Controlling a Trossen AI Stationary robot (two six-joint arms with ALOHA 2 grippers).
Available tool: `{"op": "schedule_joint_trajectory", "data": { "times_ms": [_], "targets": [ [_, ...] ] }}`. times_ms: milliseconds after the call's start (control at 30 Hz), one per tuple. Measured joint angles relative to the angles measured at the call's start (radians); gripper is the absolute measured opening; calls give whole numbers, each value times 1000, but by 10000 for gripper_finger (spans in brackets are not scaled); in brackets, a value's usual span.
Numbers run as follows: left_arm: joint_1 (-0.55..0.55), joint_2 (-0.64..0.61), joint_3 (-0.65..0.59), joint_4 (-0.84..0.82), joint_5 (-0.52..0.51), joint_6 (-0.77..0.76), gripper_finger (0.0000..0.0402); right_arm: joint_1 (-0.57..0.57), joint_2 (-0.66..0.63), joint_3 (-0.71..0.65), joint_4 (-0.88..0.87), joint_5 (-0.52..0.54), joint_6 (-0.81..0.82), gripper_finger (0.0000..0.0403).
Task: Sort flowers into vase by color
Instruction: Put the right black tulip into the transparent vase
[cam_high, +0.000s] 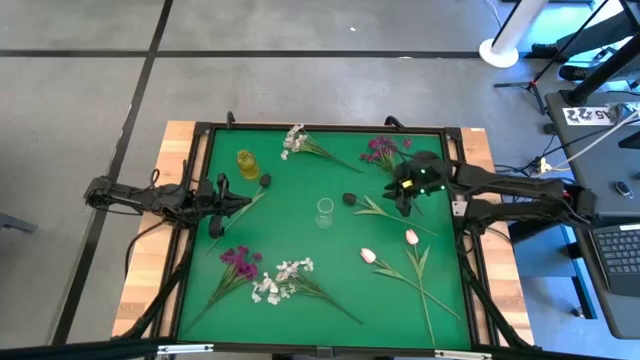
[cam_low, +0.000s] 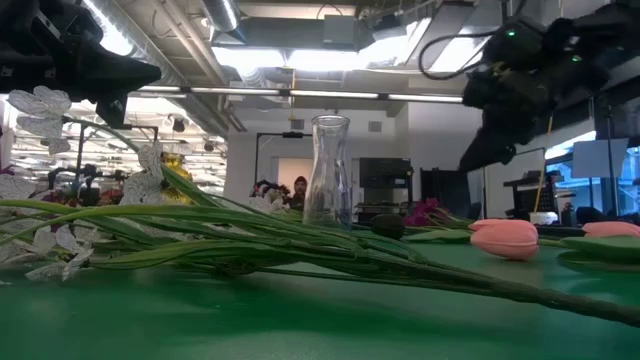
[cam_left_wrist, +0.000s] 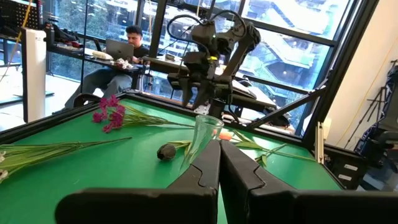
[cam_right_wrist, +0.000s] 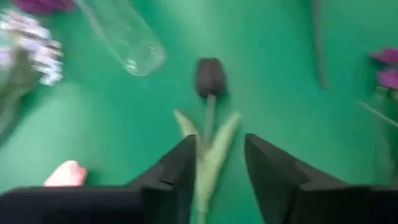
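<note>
Right gripper (cam_right_wrist: 217, 165) above green mat (cam_right_wrist: 112, 124), fingers (cam_right_wrist: 177, 171) parted. Between them a dark tulip (cam_right_wrist: 210, 76) with green stem and leaves. Clear vase (cam_right_wrist: 127, 37) beyond. Pink bud (cam_right_wrist: 65, 174) and pale blossoms (cam_right_wrist: 28, 50) to one side, purple petals (cam_right_wrist: 387, 68) opposite.

Clear glossy glass vase (cam_high: 324, 211); matt green table cover (cam_high: 330, 290); bare wooden edge (cam_high: 143, 280).

open green mat (cam_high: 300, 235) around the clear vase (cam_high: 324, 212); flowers (cam_high: 280, 280) crowd the edges.
</note>
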Motion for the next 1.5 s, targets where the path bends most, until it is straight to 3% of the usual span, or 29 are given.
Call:
{"op": "schedule_joint_trajectory", "data": {
  "times_ms": [133, 267, 567, 733, 867, 1033, 1400, 1500],
  "targets": [
    [0, 0, 0, 0, 0, 0, 0, 0, 68, 13, -30, 25, -17, 203],
    [0, 0, 0, 0, 0, 0, 0, 27, 144, 14, -22, 18, 8, 226],
    [0, 0, 0, 0, 0, 0, 0, 252, 346, 14, 76, 181, 14, 230],
    [0, 0, 0, 0, 0, 0, 0, 281, 394, 14, 94, 275, 20, 230],
    [0, 0, 0, 0, 0, 0, 0, 280, 412, 15, 90, 293, 36, 226],
    [0, 0, 0, 0, 0, 0, 0, 280, 413, 16, 81, 293, 42, 184],
    [0, 0, 0, 0, 0, 0, 0, 279, 414, 23, 68, 304, 31, 21],
    [0, 0, 0, 0, 0, 0, 0, 279, 417, 56, 27, 303, 30, 13]
  ]
}}
